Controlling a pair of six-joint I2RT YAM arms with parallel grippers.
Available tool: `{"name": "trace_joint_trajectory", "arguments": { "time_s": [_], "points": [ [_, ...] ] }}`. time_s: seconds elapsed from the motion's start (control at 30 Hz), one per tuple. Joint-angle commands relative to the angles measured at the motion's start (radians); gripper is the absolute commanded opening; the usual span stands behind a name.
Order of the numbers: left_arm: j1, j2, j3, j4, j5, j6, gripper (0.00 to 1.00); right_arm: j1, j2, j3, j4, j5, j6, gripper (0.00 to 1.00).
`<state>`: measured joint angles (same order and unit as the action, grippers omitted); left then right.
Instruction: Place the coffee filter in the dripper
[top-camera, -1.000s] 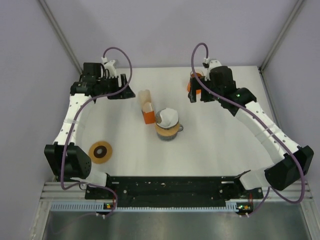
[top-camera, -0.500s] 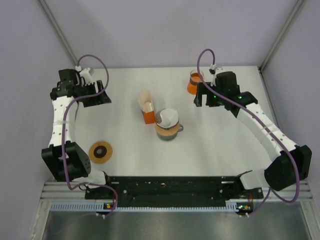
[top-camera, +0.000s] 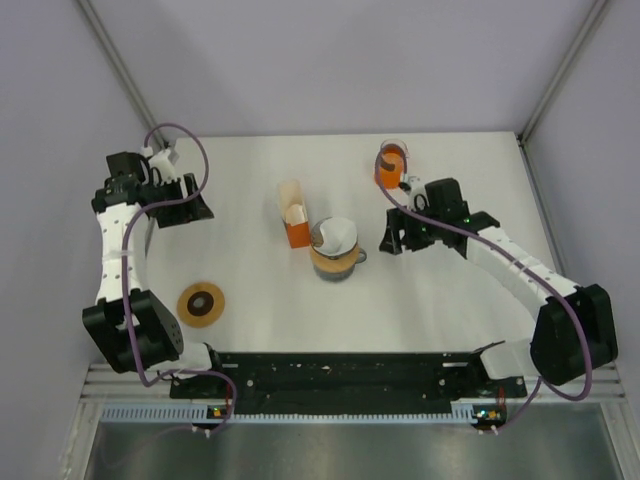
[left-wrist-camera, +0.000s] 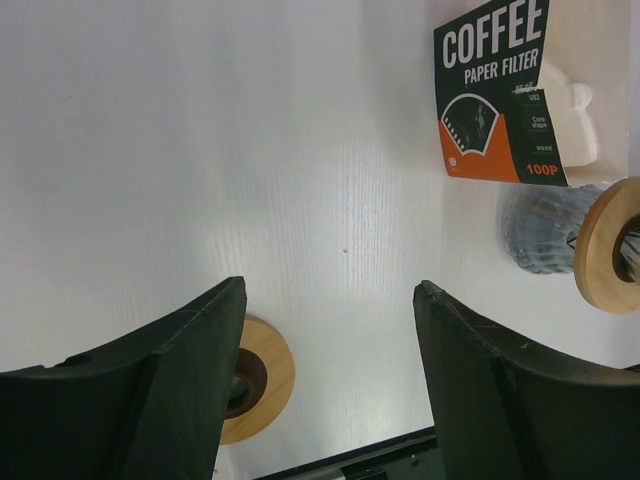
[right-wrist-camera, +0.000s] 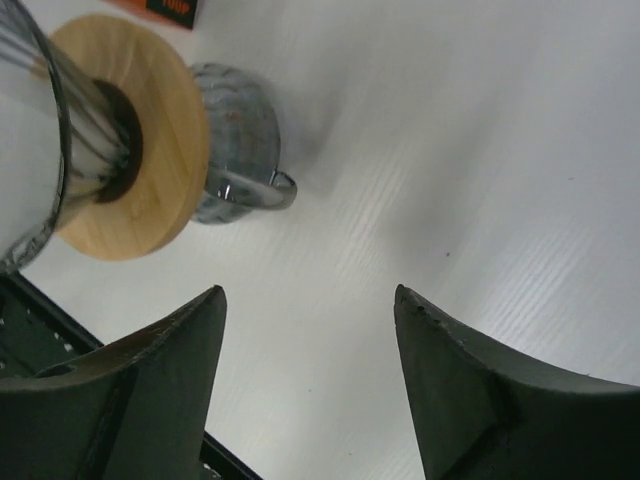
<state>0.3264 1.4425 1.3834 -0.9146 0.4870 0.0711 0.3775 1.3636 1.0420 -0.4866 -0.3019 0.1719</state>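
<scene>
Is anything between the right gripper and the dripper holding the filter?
Nothing visible. The right gripper, open, faces the dripper; the coffee filter already sits in it, the filter box beyond.

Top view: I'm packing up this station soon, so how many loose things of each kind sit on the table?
Coffee filter: 1
Dripper: 1
Grey mug: 1
Filter carton: 1
Orange cup: 1
Wooden ring: 1
Total: 6

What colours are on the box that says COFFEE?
The box is dark on top, orange below, with white letters; clearest in left wrist view.
</scene>
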Motion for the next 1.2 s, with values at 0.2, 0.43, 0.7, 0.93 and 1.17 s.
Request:
{"name": "trace_joint_trajectory", "arguments": {
  "time_s": [0.2,0.43,0.7,0.93,1.17],
  "points": [
    [0.002,-0.036,0.009,0.019,0.082,0.035,0.73,-0.009,-0.048,-0.318,0.468,-0.301,-0.218,0.74],
    [0.003,-0.057,0.000,0.034,0.082,0.047,0.73,-0.008,0.084,-0.367,0.707,-0.384,-0.212,0.78],
    [0.003,-0.054,0.008,0.039,0.088,0.045,0.73,0.004,0.169,-0.361,0.836,-0.454,-0.222,0.68],
    [0.003,-0.050,0.009,0.036,0.104,0.044,0.73,0.043,0.248,-0.298,0.774,-0.393,-0.270,0.64],
    [0.005,-0.057,0.005,0.036,0.105,0.047,0.73,0.054,0.278,-0.293,0.807,-0.417,-0.264,0.51]
  ]
}}
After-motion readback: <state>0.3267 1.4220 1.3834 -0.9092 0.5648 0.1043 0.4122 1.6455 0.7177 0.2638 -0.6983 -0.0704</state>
